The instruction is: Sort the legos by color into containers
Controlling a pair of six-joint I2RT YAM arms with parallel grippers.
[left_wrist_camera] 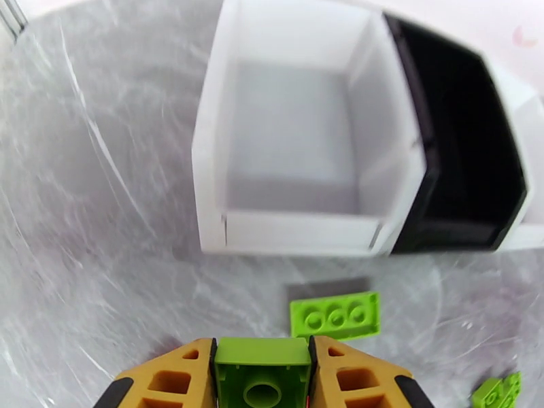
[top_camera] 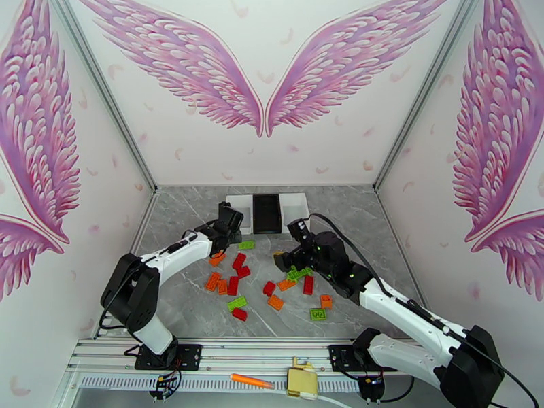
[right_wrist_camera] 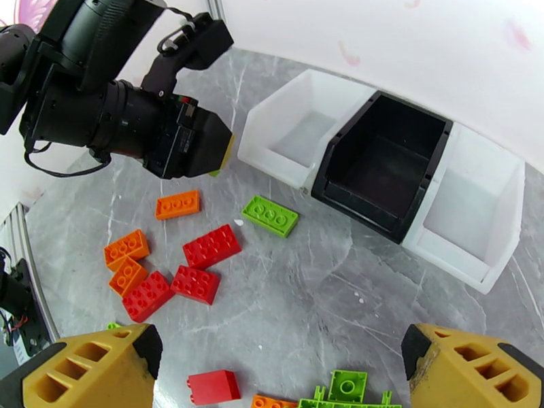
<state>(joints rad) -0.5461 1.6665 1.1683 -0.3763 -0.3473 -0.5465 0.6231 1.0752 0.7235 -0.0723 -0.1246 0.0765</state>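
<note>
Left wrist view: left gripper clamped shut on a green lego, bottom centre, near the left white container. Black container touches it on the right. Second green lego lies flat between gripper and container. Right wrist view: right gripper wide open, empty, over scattered legos on the table.

Legos lie before the containers, which stand side by side, apparently touching.

Legos are showing red, orange and green; the table, grey marble; bins, white and black; walls, pink wings.
</note>
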